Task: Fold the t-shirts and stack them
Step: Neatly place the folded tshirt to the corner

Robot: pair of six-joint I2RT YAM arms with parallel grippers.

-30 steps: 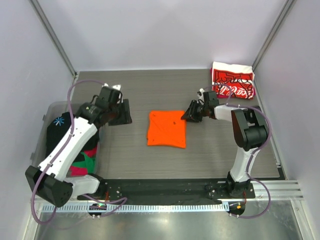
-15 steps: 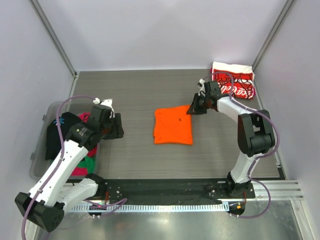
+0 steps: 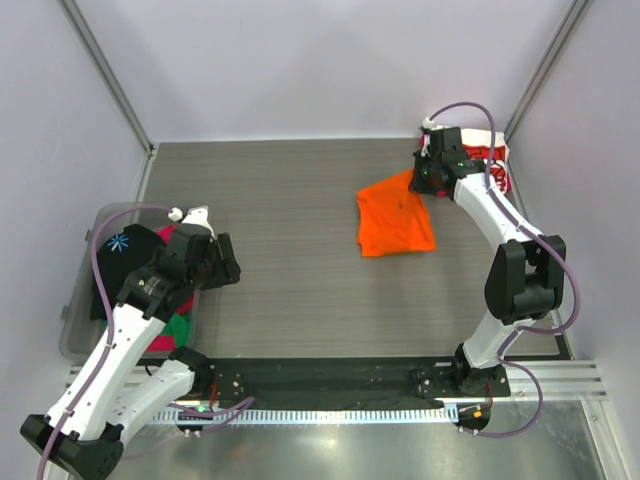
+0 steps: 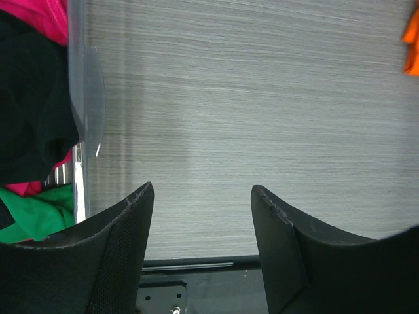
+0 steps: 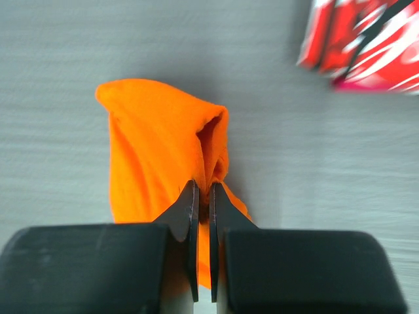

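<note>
Cloth sits between the fingers of the right hand [image 5: 203,190]: they are pressed together on a raised fold at the edge of the orange t-shirt [image 5: 157,150]. The cloth peaks up into the pinch there. In the top view, that hand [image 3: 420,182] is just left of the red-and-white t-shirt [image 3: 497,170], between it and the orange t-shirt [image 3: 395,222]. The orange t-shirt is folded and hangs from the right hand over the grey counter [image 3: 300,290], near the red-and-white one, to its left and towards the arm bases. Its held corner points towards the red-and-white t-shirt. In the wrist view, the red-and-white t-shirt [image 5: 366,39] is blurred.

The left hand [image 3: 222,262] is well away from the red-and-white t-shirt, across the counter to its left. Its fingers [image 4: 124,229] stand apart above bare counter [image 4: 262,98] with nothing between them. Farther left is a clear bin [image 3: 80,300] holding a black t-shirt [image 3: 125,255], a pink one [image 4: 39,13] and a green one [image 4: 33,212].
</note>
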